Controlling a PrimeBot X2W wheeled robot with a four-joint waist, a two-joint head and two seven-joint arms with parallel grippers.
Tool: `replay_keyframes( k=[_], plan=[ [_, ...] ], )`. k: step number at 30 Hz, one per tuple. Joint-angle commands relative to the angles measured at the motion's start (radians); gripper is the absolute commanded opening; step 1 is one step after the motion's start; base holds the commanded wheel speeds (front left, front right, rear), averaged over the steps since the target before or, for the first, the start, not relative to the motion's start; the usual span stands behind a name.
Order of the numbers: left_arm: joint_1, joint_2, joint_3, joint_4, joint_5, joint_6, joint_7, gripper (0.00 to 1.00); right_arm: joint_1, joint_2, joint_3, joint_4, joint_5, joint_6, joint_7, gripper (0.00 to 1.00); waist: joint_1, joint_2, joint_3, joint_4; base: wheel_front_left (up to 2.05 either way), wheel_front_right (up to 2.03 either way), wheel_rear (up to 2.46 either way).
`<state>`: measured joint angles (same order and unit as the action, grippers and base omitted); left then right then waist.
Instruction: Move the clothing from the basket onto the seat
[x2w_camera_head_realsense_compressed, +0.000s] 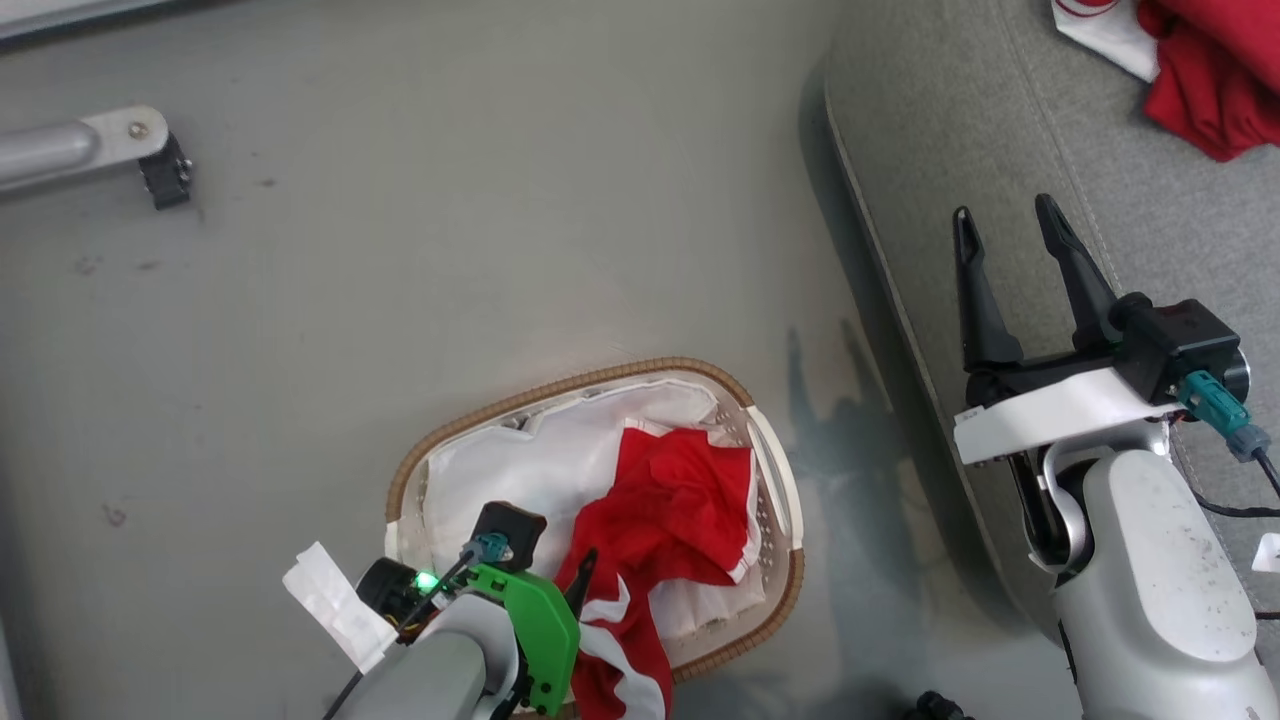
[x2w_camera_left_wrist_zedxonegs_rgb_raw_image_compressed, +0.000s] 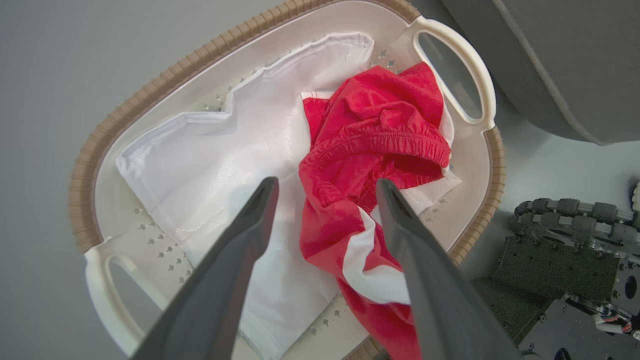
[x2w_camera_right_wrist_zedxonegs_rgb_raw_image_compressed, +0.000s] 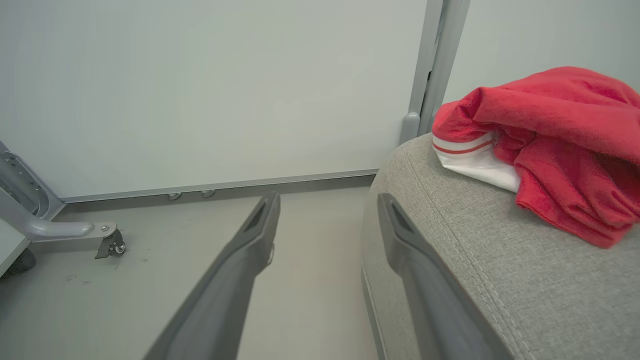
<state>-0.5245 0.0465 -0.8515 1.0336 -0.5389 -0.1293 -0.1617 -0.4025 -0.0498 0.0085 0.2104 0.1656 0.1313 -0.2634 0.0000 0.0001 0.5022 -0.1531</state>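
The left hand (x2w_camera_left_wrist_zedxonegs_rgb_raw_image_compressed: 326, 184) hangs released over the basket (x2w_camera_head_realsense_compressed: 560, 385) on the floor, its fingers spread either side of crumpled red clothing (x2w_camera_head_realsense_compressed: 680, 500). The clothing lies on the white liner (x2w_camera_head_realsense_compressed: 500, 470) and spills over the near rim. The right hand (x2w_camera_head_realsense_compressed: 1004, 212), also released and empty, hovers at the edge of the seat (x2w_camera_head_realsense_compressed: 950, 130), where another red garment (x2w_camera_head_realsense_compressed: 1210, 90) lies. A white tag (x2w_camera_head_realsense_compressed: 330, 600) on the left arm is too blurred to read.

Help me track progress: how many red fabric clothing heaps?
2 red heaps: one in the oval white plastic basket, one on the grey fabric seat; more may hide.
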Motion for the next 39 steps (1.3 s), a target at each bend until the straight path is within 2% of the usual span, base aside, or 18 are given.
replay_keyframes(
  k=[1,9,25,26,27,28,30,39],
  plan=[
    [-0.028,0.007,0.001,0.022,-0.006,-0.002,-0.013,1.00,-0.021,-0.001,0.005,-0.007,0.013,-0.001,-0.002,1.00,0.0000,-0.0001,0.133,-0.080,0.00,0.00,0.00],
    [-0.092,0.007,-0.030,0.145,0.020,0.009,-0.032,1.00,-0.065,-0.001,0.022,-0.022,0.062,-0.001,-0.002,1.00,0.0000,-0.0001,0.238,-0.128,0.00,0.00,0.00],
    [-0.157,0.008,-0.050,0.226,0.010,0.011,-0.029,1.00,-0.111,-0.002,0.054,-0.039,0.114,-0.001,-0.002,1.00,0.0000,-0.0001,0.342,-0.152,0.00,0.00,0.00],
    [-0.159,0.007,-0.052,0.227,0.008,0.009,-0.028,0.96,-0.112,-0.002,0.054,-0.038,0.114,-0.001,-0.002,1.00,0.0000,-0.0001,0.343,-0.152,0.00,0.00,0.00],
    [-0.162,0.007,-0.056,0.227,0.006,0.007,-0.028,0.76,-0.114,-0.002,0.054,-0.036,0.115,-0.001,-0.002,1.00,0.0000,-0.0001,0.344,-0.152,0.00,0.00,0.00],
    [-0.165,0.007,-0.059,0.224,0.005,0.006,-0.033,0.38,-0.115,-0.002,0.054,-0.034,0.114,-0.001,-0.002,1.00,0.0000,-0.0001,0.343,-0.152,0.00,0.00,0.00],
    [-0.170,0.007,-0.069,0.210,0.007,0.005,-0.051,0.00,-0.113,-0.002,0.051,-0.027,0.111,-0.001,-0.002,1.00,0.0000,-0.0001,0.337,-0.149,0.00,0.00,0.00],
    [-0.125,0.006,-0.109,0.149,-0.007,0.000,-0.087,0.00,-0.087,-0.002,0.035,0.010,0.065,-0.001,-0.002,1.00,0.0000,-0.0001,0.246,-0.115,0.00,0.00,0.00]
  ],
)
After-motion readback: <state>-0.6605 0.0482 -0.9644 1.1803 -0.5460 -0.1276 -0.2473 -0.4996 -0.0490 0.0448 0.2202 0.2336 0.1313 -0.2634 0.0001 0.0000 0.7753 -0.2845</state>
